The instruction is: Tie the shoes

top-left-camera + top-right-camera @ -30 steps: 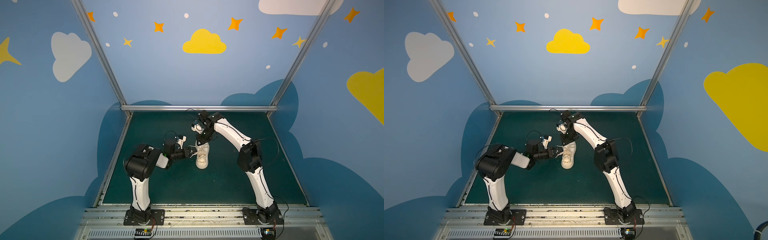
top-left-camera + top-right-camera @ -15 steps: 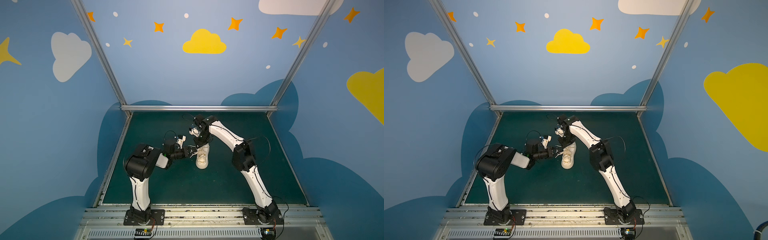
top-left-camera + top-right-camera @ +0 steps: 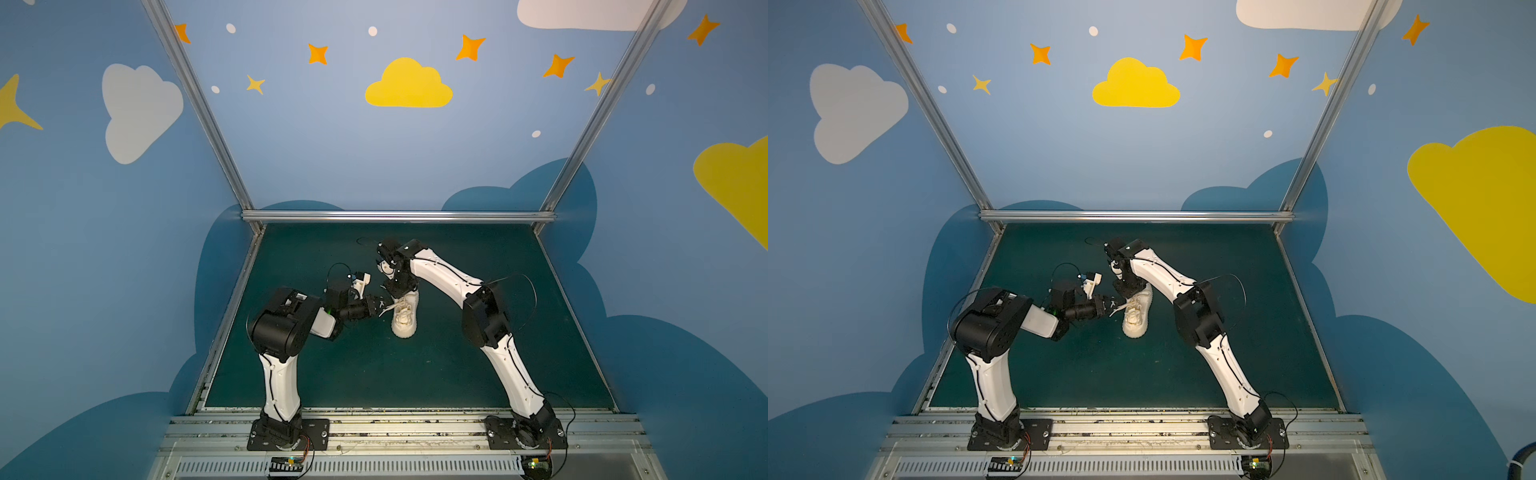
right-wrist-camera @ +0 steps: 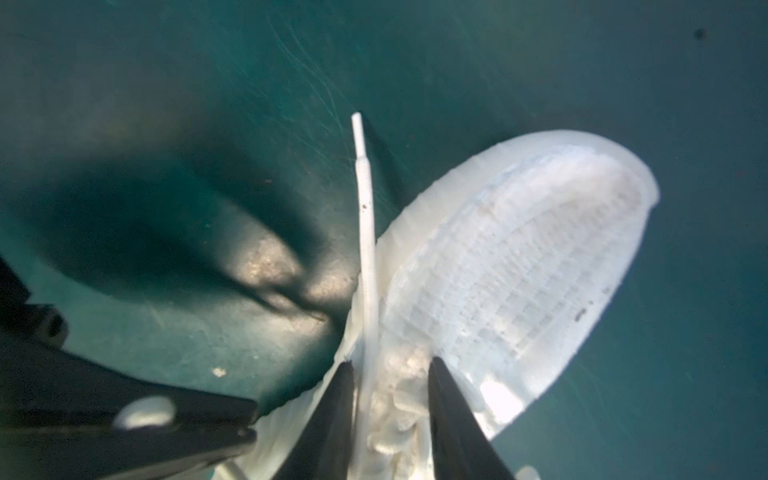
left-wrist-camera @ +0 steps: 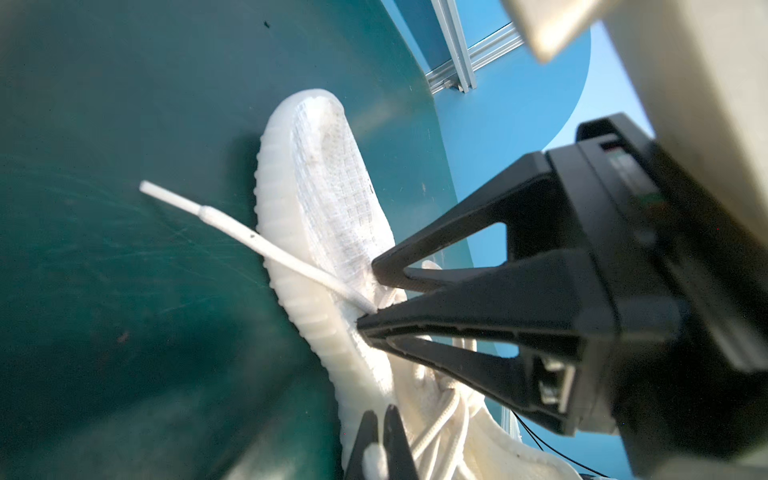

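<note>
1. One off-white knit low-top sneaker with a ribbed sole (image 3: 404, 323) (image 3: 1134, 323) stands on the single dark green mat (image 3: 478, 365). In both top views it sits near the mat's centre, toe toward 12 o'clock and heel toward 6 o'clock.
2. Two black parallel grippers work at it. The left gripper (image 3: 383, 306) (image 3: 1118, 306) reaches in from 9 o'clock, level with the lacing. The right gripper (image 3: 399, 293) (image 3: 1128, 293) hangs over the toe end at 12 o'clock.
3. The left gripper (image 5: 380, 415) has its fingers pressed together, with a white tuft of the cream laces (image 5: 440, 419) pinched between them.
4. The right gripper (image 4: 390, 365) (image 5: 368, 295) has its fingers parted. One stiff, tube-tipped lace end (image 4: 365, 232) (image 5: 257, 245) runs between them, just beside one finger. It leans out over the sole's edge toward 10 o'clock.
5. Hidden: the right gripper covers part of the sneaker's toe in both top views. The frame edge cuts the heel and collar off in both wrist views, and it also cuts off most of the left gripper's own fingers in the left wrist view.
6. Hard to make out: it cannot be told whether either parted finger touches the lace end. The remaining laces blur into a tangle, so the strands cannot be counted and no knot can be judged.
</note>
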You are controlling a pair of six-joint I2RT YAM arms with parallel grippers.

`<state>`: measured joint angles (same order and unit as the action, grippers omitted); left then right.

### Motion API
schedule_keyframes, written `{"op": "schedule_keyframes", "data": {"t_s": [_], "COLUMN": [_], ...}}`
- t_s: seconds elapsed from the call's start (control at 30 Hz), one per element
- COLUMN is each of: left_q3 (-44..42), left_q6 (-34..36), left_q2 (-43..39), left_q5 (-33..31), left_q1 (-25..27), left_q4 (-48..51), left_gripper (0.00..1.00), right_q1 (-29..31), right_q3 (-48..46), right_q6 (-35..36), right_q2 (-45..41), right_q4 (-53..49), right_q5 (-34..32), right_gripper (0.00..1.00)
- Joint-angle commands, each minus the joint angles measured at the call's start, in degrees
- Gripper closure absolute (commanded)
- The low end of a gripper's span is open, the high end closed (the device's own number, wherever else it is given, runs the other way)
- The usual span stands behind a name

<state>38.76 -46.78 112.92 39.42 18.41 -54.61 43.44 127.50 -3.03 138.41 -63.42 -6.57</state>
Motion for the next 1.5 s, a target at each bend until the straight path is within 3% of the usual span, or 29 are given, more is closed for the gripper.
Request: {"op": "schedule_keyframes", "data": {"t_s": [0.0,0.33,0.6,0.7,0.9,1.1,1.27,1.47], "left_q3": [-0.88,-0.89,0.24,0.90,2.79,5.66,7.63,8.26], "left_q6": [0.20,-0.07,0.10,0.26,0.40,1.51,2.04,2.28], "left_q2": [-1.63,-1.30,-1.35,-1.56,-2.01,-2.44,-1.84,-1.56], "left_q5": [0.23,0.32,0.84,1.16,1.47,2.18,3.25,3.45], "left_q1": [-0.45,-0.51,-0.76,-1.05,-1.11,-1.44,-1.76,-2.07], "left_q4": [-1.03,-1.29,-0.45,0.33,1.58,4.10,5.66,6.18], "left_gripper": [0.97,0.97,0.97,0.97,0.97,0.97,0.97,0.97], "right_q1": [-0.47,-1.90,-6.72,-9.39,-15.59,-17.42,-16.96,-16.55], "right_q3": [-1.29,-5.75,-17.42,-21.15,-25.59,-32.81,-30.60,-26.05], "right_q6": [-3.41,-7.06,-13.06,-14.86,-20.30,-27.63,-30.04,-32.09], "right_q2": [-3.70,-6.52,-13.16,-17.65,-21.43,-21.64,-19.73,-14.24], "right_q4": [0.16,-2.00,-2.11,-0.88,3.79,16.15,21.30,27.29], "right_q5": [-8.12,-19.74,-16.02,-9.54,18.57,36.54,42.91,47.28], "right_gripper": [0.64,0.57,0.55,0.55,0.53,0.53,0.62,0.59]}}
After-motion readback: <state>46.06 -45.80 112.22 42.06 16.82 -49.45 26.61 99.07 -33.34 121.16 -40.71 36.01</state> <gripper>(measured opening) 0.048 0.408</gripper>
